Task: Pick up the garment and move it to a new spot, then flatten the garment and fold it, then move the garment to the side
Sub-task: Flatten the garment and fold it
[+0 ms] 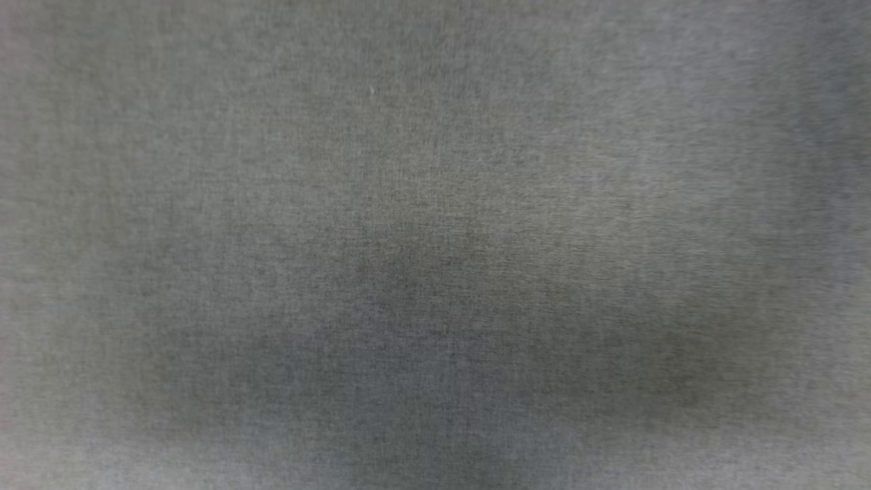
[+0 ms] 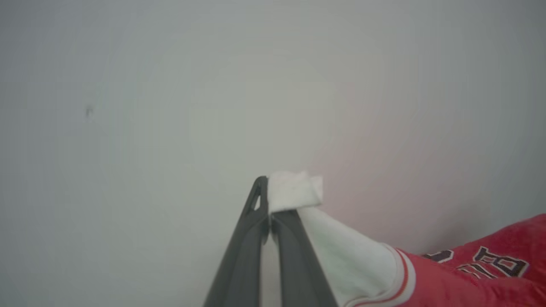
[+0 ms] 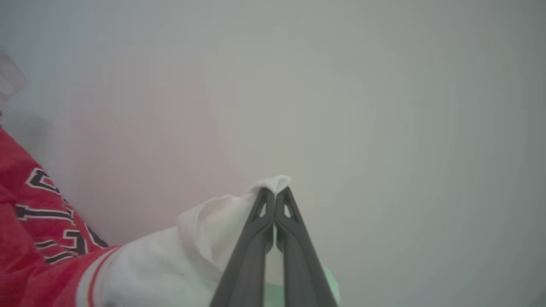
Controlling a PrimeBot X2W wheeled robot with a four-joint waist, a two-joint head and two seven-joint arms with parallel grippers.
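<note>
Nearby, pale grey surface (image 2: 170, 106) behind garment (image 2: 426, 281).

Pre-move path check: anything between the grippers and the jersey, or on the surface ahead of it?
Nothing visible. The left gripper and right gripper are each shut on a white sleeve of the garment; no object shows on the pale surface in either wrist view.

The blurred grey in head view is the fabric table surface. Cropped garment (image 2: 448, 285) at bottom and right edges of left wrist view, left and bottom edges of right wrist view. Can't read the cut-off print (image 2: 497, 262).
</note>
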